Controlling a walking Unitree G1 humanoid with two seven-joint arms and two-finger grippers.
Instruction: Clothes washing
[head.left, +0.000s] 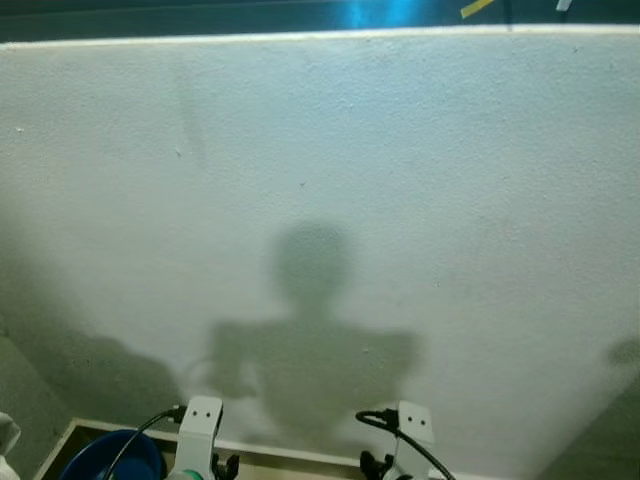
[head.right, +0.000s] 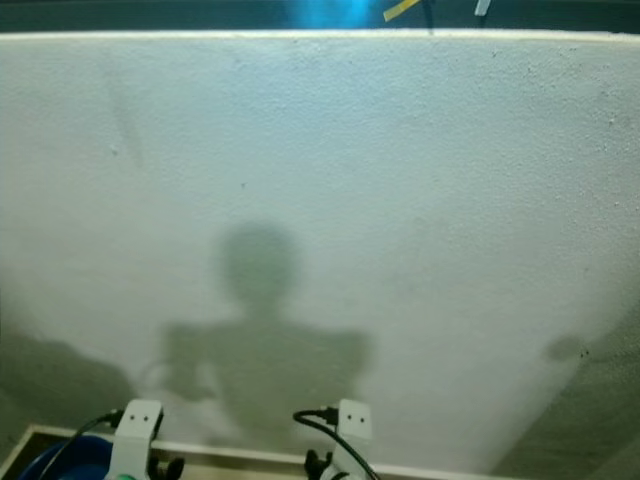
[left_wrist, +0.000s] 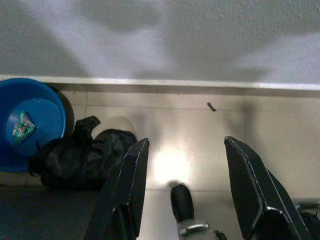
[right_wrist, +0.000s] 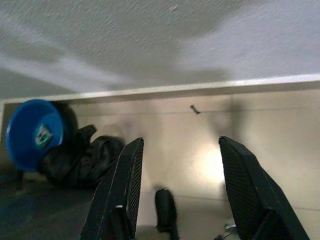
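Observation:
A crumpled black garment (left_wrist: 85, 155) lies on the pale tiled floor (left_wrist: 200, 135), right beside a blue basin (left_wrist: 30, 122) that stands against the wall's foot. The basin (head.left: 110, 455) also shows at the lower left of the head views, beside my left wrist (head.left: 198, 422). My left gripper (left_wrist: 186, 145) hangs open above the floor with nothing between its fingers, and the garment is off to one side of it. My right gripper (right_wrist: 181, 141) is open and bare too, farther from the black garment (right_wrist: 80, 160) and the blue basin (right_wrist: 32, 132).
A white textured wall (head.left: 320, 180) stands close in front, with my own shadow on it. A pale baseboard (left_wrist: 160, 82) runs along its foot. A small dark scrap (left_wrist: 211, 106) lies on the tiles. A dark rounded object (left_wrist: 182, 202) sits low between the left fingers.

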